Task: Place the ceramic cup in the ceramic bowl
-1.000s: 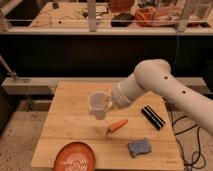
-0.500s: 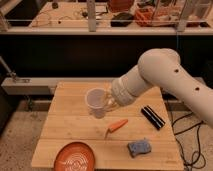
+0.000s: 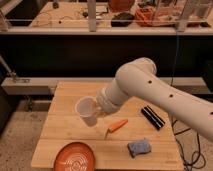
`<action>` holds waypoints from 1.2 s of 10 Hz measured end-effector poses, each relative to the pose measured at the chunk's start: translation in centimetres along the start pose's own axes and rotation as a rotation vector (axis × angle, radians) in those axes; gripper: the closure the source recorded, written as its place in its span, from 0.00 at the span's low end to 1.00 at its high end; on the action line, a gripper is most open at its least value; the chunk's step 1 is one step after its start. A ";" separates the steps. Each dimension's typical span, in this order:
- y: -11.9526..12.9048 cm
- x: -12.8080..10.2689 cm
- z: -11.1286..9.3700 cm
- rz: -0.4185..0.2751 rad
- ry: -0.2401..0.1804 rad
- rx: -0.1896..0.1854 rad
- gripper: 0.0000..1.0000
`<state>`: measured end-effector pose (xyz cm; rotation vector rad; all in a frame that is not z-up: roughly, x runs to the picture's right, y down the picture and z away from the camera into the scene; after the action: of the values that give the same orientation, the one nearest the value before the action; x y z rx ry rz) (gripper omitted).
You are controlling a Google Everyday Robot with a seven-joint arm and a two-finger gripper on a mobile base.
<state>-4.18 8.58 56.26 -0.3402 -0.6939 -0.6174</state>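
Note:
The ceramic cup (image 3: 86, 110), small, plain and white, hangs tilted in the air above the wooden table (image 3: 65, 95), with its rim facing up and left. My gripper (image 3: 101, 108) is shut on the cup's right side, at the end of the thick white arm that comes in from the right. The ceramic bowl (image 3: 77, 157), orange-red with a pale spiral inside, sits at the table's front edge, below and slightly left of the cup. The cup is well above the bowl and apart from it.
An orange carrot (image 3: 116, 126) lies at mid-table, right of the cup. A blue-grey sponge (image 3: 139, 148) lies at the front right. A black rectangular object (image 3: 152, 117) lies at the right. A shelf rail and cluttered benches stand behind the table.
The arm has carried the cup to the left, closer to the bowl. The other objects have not moved.

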 end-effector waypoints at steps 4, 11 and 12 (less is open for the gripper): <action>0.9 -1.7 2.4 -0.015 -0.022 -0.027 1.00; 3.1 -3.9 7.8 -0.044 -0.051 -0.102 1.00; 3.6 -4.0 8.8 -0.044 -0.050 -0.110 1.00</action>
<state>-8.60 17.28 59.63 -0.4441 -0.7185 -0.6928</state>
